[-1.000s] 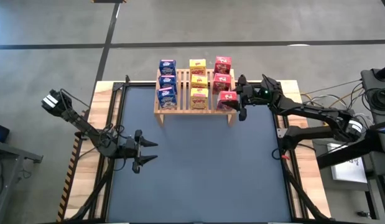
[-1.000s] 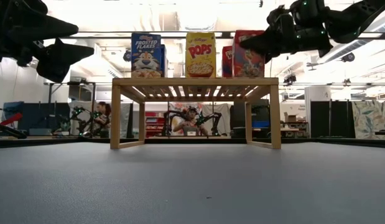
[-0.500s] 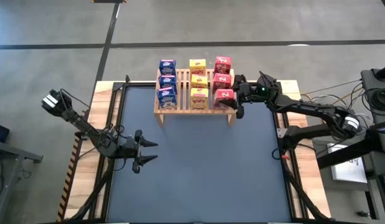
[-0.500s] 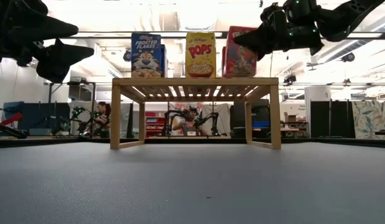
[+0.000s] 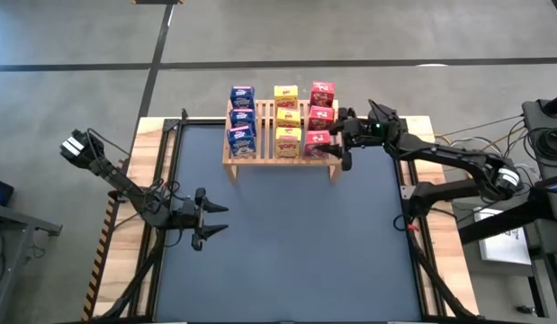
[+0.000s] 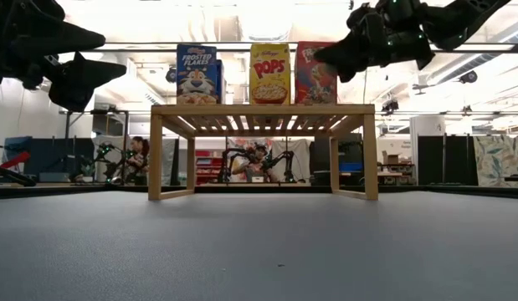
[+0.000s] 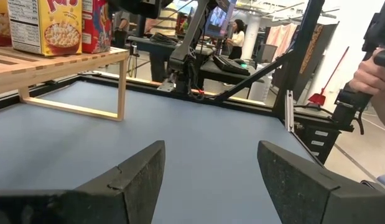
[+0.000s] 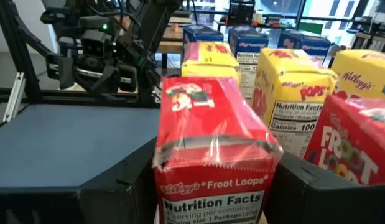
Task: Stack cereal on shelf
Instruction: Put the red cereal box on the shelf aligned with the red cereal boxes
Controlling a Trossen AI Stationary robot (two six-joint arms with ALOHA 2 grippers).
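Note:
The shelf [image 5: 265, 135], a light slatted wooden rack, stands at the table's far middle. On it stand three blue [image 5: 242, 117], three yellow [image 5: 288, 117] and three red boxes of cereal in rows. My right gripper [image 5: 340, 140] reaches in from the right and has opened around the nearest red box [image 5: 318, 139], which stands upright on the slats [image 6: 313, 75]. The right wrist view shows this box [image 8: 214, 149] between the fingers of my right gripper [image 8: 212, 171]. My left gripper [image 5: 215, 219] hovers open over the table's near left, holding nothing [image 7: 211, 168]. My right gripper is open around the red box's two broad faces [image 8: 162, 168], one finger by the near face and one by the far face. The fingers come in level from the table's right, at the box's upper half. The box stands upright, its bottom on the shelf's slats.
Open blue mat [image 5: 287, 234] lies in front of the shelf. The table's dark frame rails [image 5: 166, 180] run along both sides. People and other equipment [image 6: 137, 155] show in the room behind, and a person's hand [image 7: 372, 68] off the table's edge.
My right gripper has carried the red box toward the table's left and slightly farther, onto the shelf's right end. The box, tilted and hanging off the shelf's right edge a second ago, now stands upright on the slats beside the yellow box.

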